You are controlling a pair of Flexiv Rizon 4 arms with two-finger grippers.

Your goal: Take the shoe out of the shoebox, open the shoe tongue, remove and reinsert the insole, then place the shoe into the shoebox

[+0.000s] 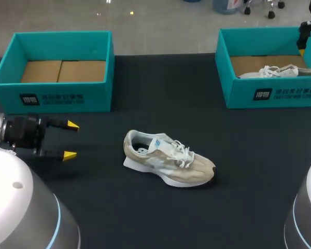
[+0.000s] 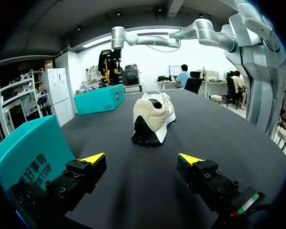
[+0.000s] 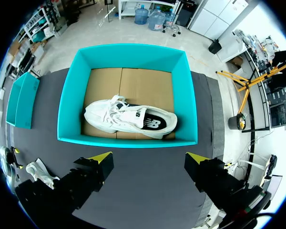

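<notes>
Left fingers [image 2: 93, 158] wide | right fingers [image 3: 101, 158] wide over shoebox [image 3: 71, 105], white print [image 1: 285, 94] | shoe [image 1: 168, 160] on table [image 1: 249, 181]

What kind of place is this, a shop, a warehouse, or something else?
Probably a robot test bench, not a shop: the left gripper and right gripper hang open over a black table with an empty shoebox, a second shoebox holding a white shoe, and a beige shoe lying loose.

The beige sneaker [image 1: 168, 162] stands upright on its white sole out on the black table [image 1: 249, 155], toe toward the right, well apart from both boxes. A white sneaker [image 3: 129, 119] lies on the cardboard floor of the right teal shoebox [image 3: 185, 95]. The left teal shoebox [image 1: 57, 96] sits open, cardboard floor showing.
</notes>
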